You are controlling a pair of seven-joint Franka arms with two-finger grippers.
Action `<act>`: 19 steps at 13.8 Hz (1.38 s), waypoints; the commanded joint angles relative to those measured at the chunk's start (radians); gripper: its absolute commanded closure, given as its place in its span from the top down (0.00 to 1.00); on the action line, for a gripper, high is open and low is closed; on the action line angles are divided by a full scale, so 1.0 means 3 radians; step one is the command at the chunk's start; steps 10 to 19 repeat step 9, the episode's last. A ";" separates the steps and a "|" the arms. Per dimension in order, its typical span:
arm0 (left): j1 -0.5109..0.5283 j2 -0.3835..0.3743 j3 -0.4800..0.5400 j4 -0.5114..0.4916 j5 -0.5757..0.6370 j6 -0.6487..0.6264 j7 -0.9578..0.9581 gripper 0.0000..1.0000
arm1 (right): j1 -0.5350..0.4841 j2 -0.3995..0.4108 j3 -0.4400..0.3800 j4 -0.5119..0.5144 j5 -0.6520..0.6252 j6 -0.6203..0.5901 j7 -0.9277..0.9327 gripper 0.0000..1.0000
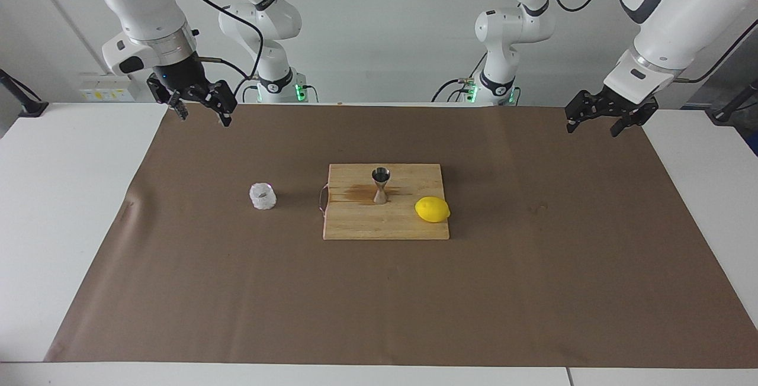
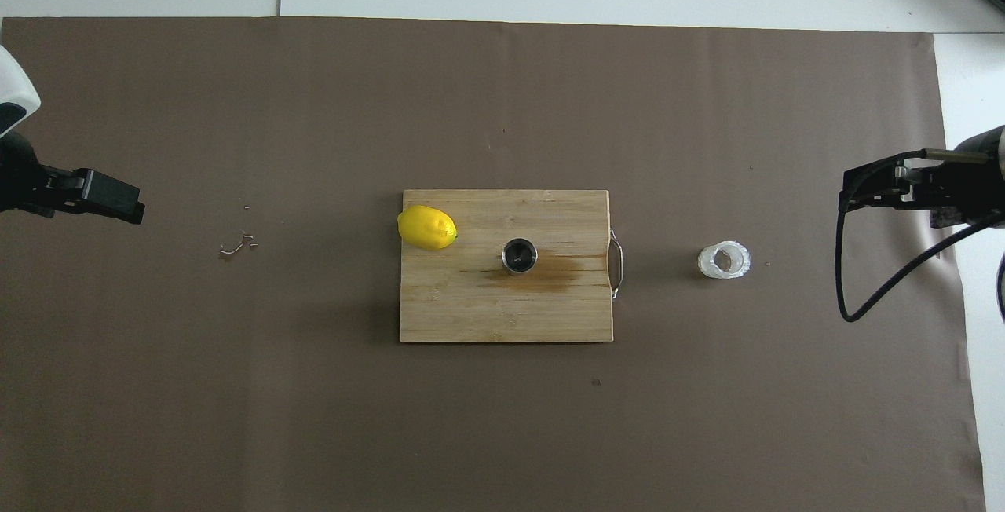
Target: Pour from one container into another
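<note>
Jigger [image 1: 381,185] stands upright on the cutting board [image 1: 385,223]; glass cup [image 1: 263,196] upright beside it. Left pincer [image 1: 603,118] and right pincer [image 1: 201,106]: spread wide, empty.

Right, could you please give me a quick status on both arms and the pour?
Left tool and right tool open, empty, raised over the mat's side edges. Glass cup upright on mat, jigger upright on board. Lemon beside jigger.

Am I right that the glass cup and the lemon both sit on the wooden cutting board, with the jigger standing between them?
Not quite. The glass cup is off the cutting board, on the brown paper toward the right arm's end. Only the lemon and the jigger are on the board, as the overhead view shows.
</note>
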 commanded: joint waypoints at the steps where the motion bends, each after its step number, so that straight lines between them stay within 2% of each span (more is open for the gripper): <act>1: 0.0010 -0.0015 0.0003 -0.0032 -0.0039 0.0037 0.0033 1.00 | 0.0166 0.0012 -0.0189 0.0031 -0.0011 -0.0065 -0.0056 1.00; 19: 0.0010 -0.0010 0.0003 -0.0032 -0.0039 0.0037 0.0033 1.00 | 0.0167 -0.0024 -0.0159 0.0016 -0.0011 -0.0065 -0.0056 1.00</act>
